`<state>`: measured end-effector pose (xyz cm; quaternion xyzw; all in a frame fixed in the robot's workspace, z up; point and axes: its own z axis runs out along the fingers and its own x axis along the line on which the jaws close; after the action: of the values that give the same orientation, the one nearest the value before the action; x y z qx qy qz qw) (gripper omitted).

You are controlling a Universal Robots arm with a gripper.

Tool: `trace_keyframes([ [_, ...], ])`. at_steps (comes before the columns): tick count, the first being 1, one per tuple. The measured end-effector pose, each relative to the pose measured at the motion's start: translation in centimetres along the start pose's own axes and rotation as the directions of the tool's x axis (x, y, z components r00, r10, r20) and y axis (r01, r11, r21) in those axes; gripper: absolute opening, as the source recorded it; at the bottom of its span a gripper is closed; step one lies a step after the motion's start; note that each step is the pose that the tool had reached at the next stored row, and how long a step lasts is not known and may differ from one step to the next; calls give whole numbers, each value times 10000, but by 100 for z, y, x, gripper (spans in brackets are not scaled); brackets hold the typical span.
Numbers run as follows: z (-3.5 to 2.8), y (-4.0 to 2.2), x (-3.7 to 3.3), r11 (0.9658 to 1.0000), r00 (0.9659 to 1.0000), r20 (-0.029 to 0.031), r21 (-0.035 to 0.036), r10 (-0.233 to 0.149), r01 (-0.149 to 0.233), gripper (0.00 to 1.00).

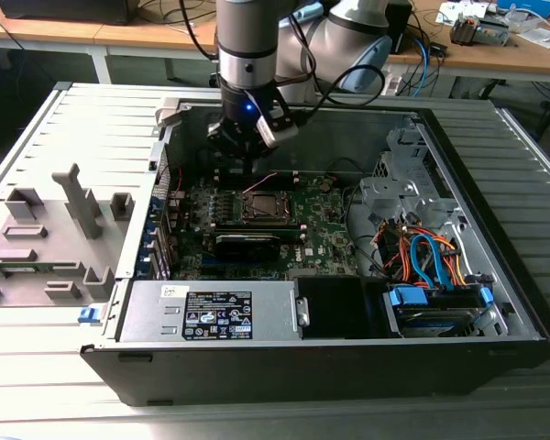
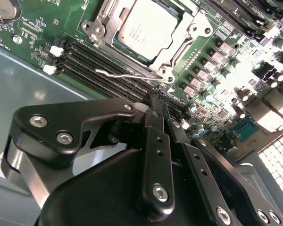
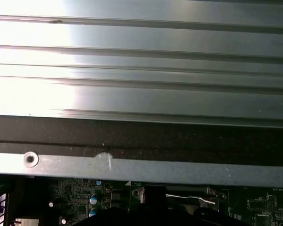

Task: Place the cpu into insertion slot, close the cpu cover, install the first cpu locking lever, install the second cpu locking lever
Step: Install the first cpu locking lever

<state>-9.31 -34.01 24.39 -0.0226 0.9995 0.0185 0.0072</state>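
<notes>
Silver-topped cpu point(image 2: 148, 28) sits in insertion slot point(image 1: 261, 207), cpu cover point(image 2: 167, 60) down around it. Thin lever point(image 2: 127, 74) looks unlatched. Gripper point(image 2: 162, 115) hovers near; fingers look closed, empty. Risk: off-line push bends lever.

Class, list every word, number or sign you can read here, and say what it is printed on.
None can be read for certain.
cpu: lines of print, too small to read.
Power supply label: print and marks, too small to read.
</notes>
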Motion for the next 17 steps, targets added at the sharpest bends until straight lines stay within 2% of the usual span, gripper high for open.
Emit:
trace_keyframes([
  [17,17,-4,-74,10000,10000,1,0,0,0,11],
])
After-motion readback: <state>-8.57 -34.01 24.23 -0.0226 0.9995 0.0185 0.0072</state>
